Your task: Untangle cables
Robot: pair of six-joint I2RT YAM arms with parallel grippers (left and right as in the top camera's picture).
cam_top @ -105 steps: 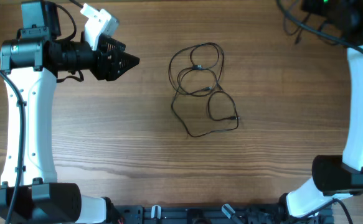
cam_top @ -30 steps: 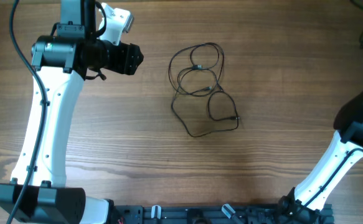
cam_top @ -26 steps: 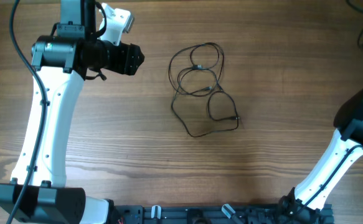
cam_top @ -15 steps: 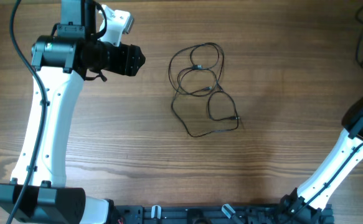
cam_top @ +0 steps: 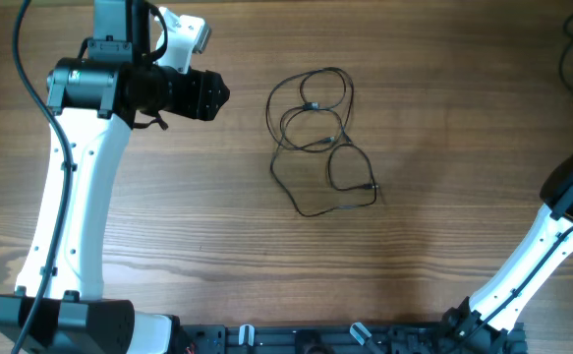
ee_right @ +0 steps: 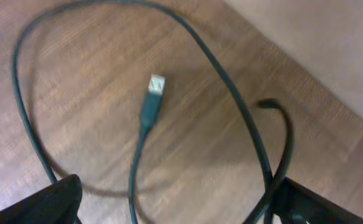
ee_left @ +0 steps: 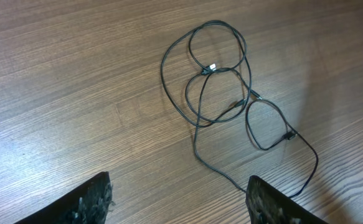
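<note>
The cables (cam_top: pixel 320 138) are spread in loose loops in the middle of the table (cam_top: pixel 443 256). They are crossed over each other in a few places, so they are not yet pulled apart. They are touched by neither arm. The left gripper (ee_left: pixel 180 186) is held above the table, off to one side of the cables, with its fingers (ee_left: pixel 88 202) set wide apart and nothing between them. It is likely pointed this way so the whole tangle can be seen before one loop is picked. The right gripper (ee_right: pixel 178 186) is held far away near the table's edge, spread wide and empty too. Only a thicker cable (ee_right: pixel 231 93) with a silver plug (ee_right: pixel 157 83) is seen under it, and that is not gripped. A good spot to pinch must be picked next, maybe a tiny plug end (ee_left: pixel 212 66)
</note>
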